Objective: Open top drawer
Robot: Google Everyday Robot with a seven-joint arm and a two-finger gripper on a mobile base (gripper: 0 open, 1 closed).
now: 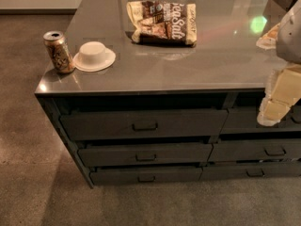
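Observation:
The top drawer point(143, 124) is the wide dark grey front just under the countertop in the left column. It has a small bar handle point(145, 126) at its centre. A dark gap shows above its front edge, and its inside is hidden. My gripper point(274, 105) is the cream blocky part at the right edge of the camera view. It hangs above countertop height near the counter's front edge, well to the right of the handle and apart from it.
A grey countertop point(211, 65) carries a drink can point(58, 52), an upturned white bowl point(94, 55) and a chip bag point(162, 22). Two lower drawers point(146, 154) sit under the top one, with more drawers point(263, 149) on the right. Brown floor point(28, 126) lies to the left and in front.

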